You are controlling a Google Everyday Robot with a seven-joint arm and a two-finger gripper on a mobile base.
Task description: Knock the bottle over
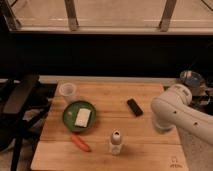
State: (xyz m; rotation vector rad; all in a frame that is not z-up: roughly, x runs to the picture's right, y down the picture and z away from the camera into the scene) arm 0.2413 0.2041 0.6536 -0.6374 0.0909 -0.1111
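Note:
The bottle (115, 142) stands upright near the front edge of the wooden table (150, 150), clear with a whitish cap that has a dark spot. My white arm (177, 112) reaches in from the right. My gripper (161, 126) is at the arm's lower end, over the right part of the table. It is to the right of the bottle and apart from it, mostly hidden by the arm.
A translucent plastic cup (67, 91) stands at the back left. A green plate (70, 116) holds a white block (82, 118). An orange carrot-like piece (80, 143) lies left of the bottle. A small black object (134, 107) lies mid-table. A black chair (17, 110) is at the left.

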